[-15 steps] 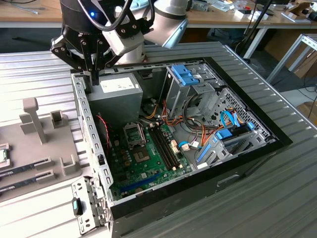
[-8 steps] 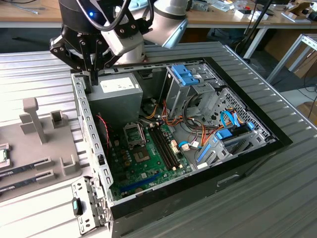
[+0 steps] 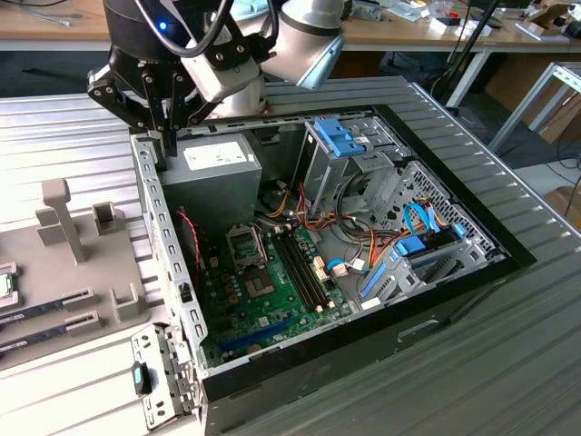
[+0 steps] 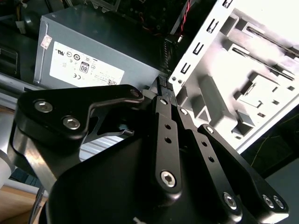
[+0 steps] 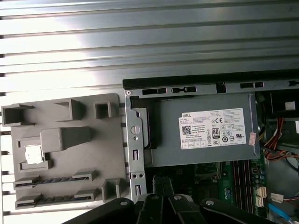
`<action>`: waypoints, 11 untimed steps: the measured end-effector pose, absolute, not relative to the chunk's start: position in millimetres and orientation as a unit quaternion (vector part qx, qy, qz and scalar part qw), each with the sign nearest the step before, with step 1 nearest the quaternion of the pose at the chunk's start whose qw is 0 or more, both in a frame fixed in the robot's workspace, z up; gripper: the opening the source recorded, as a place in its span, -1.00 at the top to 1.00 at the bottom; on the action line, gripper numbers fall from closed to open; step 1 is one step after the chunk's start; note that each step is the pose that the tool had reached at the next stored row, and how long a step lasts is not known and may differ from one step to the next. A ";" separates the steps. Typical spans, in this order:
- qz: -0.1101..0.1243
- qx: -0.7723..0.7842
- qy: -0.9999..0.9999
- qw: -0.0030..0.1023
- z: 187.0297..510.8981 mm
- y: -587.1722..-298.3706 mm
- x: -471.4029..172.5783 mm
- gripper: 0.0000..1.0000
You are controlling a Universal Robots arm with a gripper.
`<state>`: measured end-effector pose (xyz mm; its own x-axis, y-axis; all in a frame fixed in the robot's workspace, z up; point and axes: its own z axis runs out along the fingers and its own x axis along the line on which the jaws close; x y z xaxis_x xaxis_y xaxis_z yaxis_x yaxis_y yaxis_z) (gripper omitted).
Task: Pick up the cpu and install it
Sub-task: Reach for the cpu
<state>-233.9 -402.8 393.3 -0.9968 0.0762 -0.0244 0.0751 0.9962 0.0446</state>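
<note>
Here, hand pointing down, fingers together, over computer case edge

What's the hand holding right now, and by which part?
Nothing. The hand is shut with nothing between its fingers, beside the rim of the computer case. The cpu lies in the grey tray.

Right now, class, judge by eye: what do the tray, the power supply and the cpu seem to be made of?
Tray: probably plastic, matte grey; uniform dull colour, chunky moulded blocks.
Power supply: likely sheet metal, satin grey; flat folded panels with a faint sheen.
Cpu: seemingly a metal top, bright silvery; it catches the light where it sits in the tray.
</note>
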 end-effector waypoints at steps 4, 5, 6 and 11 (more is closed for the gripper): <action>0.022 0.038 0.999 0.013 393.3 -402.8 -235.3 0.79; 0.022 0.038 0.999 0.013 393.3 -402.8 -235.6 0.79; 0.022 0.038 0.999 0.013 393.3 -402.8 -235.8 0.79; 0.022 0.038 0.999 0.013 393.3 -402.8 -237.4 0.79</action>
<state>-237.4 -402.8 393.3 -0.9968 0.0762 -0.0244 0.0751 0.9962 0.0446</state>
